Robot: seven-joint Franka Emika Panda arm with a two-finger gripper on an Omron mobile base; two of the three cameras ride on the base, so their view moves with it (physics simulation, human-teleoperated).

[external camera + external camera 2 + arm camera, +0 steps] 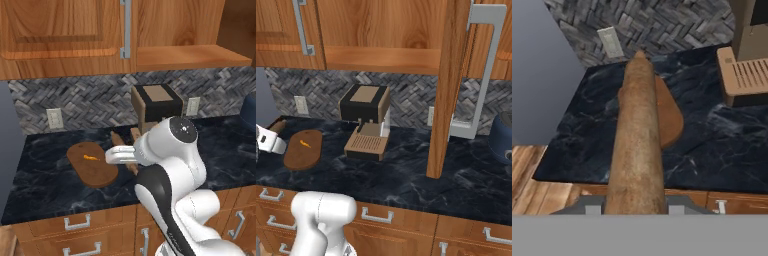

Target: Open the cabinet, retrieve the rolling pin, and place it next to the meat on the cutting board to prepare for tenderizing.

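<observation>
My gripper [125,155] is shut on the rolling pin [116,138], a brown wooden cylinder held well above the counter. The meat [91,157], a tiny orange piece, lies on the oval dark-brown board. In the hand view the rolling pin [637,135] runs away from the gripper [634,205] over the cutting board [671,117] and hides the meat. From the right base view, the gripper [268,141] is at the left edge with the rolling pin [277,125] end above it. The cabinet [448,90] door stands open.
A coffee machine [156,106] with a slatted tray [749,75] stands at the back, right of the board. The open door juts out over the counter [406,175]. A dark blue pot [503,137] sits far right. Drawers [77,222] run below the counter edge.
</observation>
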